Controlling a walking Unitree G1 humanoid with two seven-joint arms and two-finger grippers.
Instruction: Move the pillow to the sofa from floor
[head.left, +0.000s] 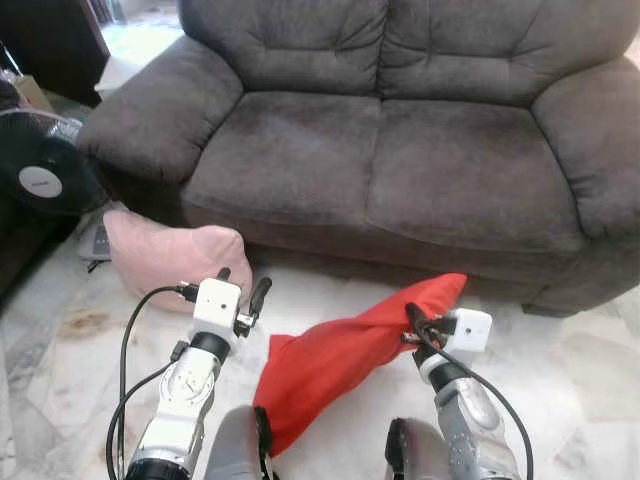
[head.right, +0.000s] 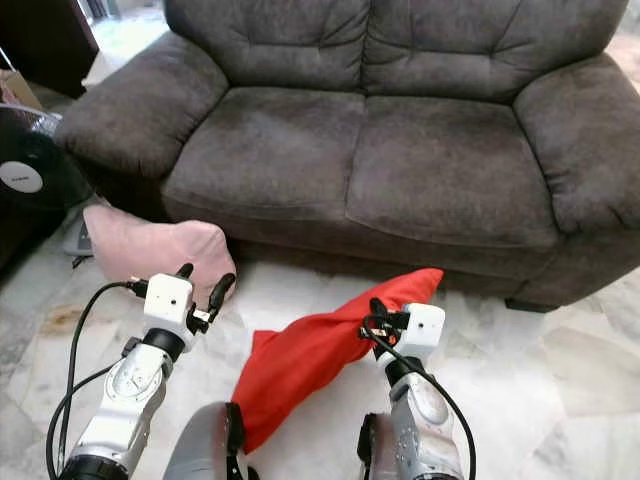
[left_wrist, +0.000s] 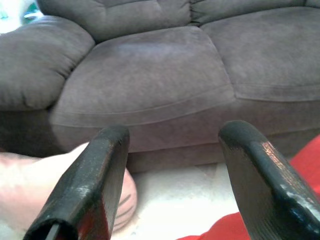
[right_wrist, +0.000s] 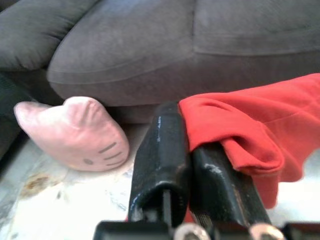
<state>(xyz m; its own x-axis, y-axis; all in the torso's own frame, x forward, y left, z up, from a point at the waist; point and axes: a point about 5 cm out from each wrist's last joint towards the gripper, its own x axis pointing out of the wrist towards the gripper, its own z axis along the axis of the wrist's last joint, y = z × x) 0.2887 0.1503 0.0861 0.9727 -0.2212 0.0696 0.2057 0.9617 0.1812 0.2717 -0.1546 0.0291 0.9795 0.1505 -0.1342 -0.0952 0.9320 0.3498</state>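
Before the empty sofa (head.left: 380, 160), my right claw (head.left: 415, 325) pinches the red pillow (head.left: 330, 360), left claw (head.left: 240, 290) spread, lift begun.

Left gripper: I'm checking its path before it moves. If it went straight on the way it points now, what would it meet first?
Probably the sofa. The left gripper, open, points at its front edge below the seat cushion. The pink pillow lies off to one side, likely missed, though depth is unclear.

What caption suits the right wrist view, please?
Right gripper pinching the red pillow, pink pillow before the sofa.
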